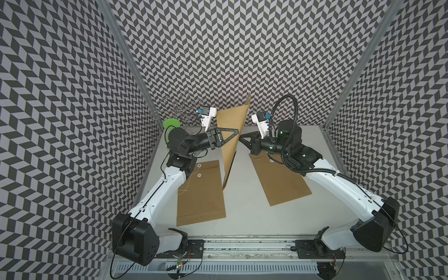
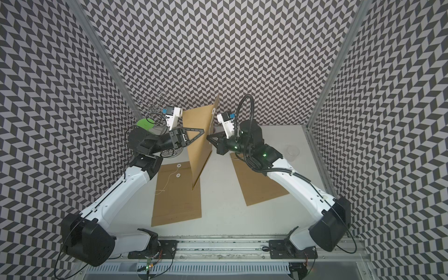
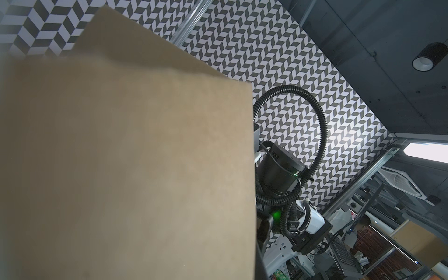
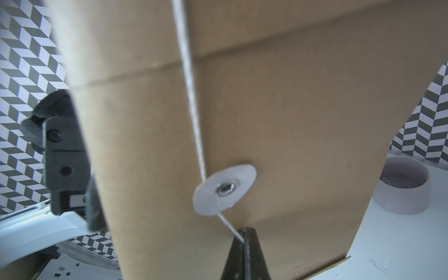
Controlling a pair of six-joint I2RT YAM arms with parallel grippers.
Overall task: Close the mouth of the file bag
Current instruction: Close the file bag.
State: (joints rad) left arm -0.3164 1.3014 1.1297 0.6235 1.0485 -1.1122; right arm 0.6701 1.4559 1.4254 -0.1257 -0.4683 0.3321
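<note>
Both arms reach in from the lower corners, elbows bent, wrists level, tips nearly meeting at frame centre. Your left end effector (image 1: 236, 132) is clamped on the file bag (image 1: 229, 155), which stands on edge mid-frame with its lower corner down by the counter (image 1: 244, 206). The right end effector (image 4: 244, 236) is pinched closed on the white string (image 4: 191, 97), just past the round washer (image 4: 225, 189). Three bags total: the held one, a flat bag (image 1: 200, 191) at lower left, and a second flat bag (image 1: 282, 184) at lower right. All are matte brown kraft paper, rectangular.
</note>
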